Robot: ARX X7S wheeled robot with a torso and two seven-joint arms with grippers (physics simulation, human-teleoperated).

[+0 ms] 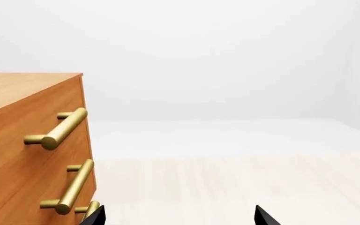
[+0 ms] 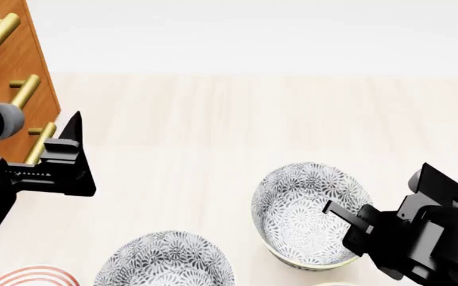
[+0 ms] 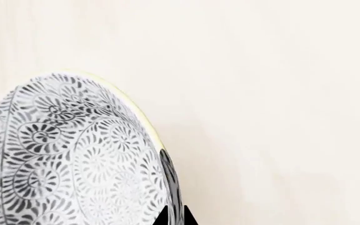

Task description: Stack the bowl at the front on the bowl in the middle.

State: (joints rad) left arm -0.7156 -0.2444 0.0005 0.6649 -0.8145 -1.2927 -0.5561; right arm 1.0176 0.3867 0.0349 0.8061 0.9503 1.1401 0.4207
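Two patterned bowls are showing in the head view on the pale wooden counter [image 2: 213,131]. The larger-looking bowl [image 2: 309,214] is sitting toward the right, and the right gripper [image 2: 348,219] is gripping its rim: one finger [image 2: 342,215] is reaching down inside the bowl while the rest of the black hand is sitting outside the wall, so the jaws are clenching on the rim. In the right wrist view the same bowl [image 3: 61,154] is filling the frame, with a dark fingertip [image 3: 167,173] lying against its inner edge. The second bowl [image 2: 165,262] is sitting nearer the front edge of the head view, to the left, apart from the first. A red-striped dish [image 2: 30,277] is peeking in at the bottom left corner.

The left gripper [image 2: 74,158] is hovering beside a wooden drawer cabinet [image 2: 14,71] with brass handles [image 2: 24,90], touching nothing. In the left wrist view its two fingertips [image 1: 95,216] are standing wide apart, jaws released.
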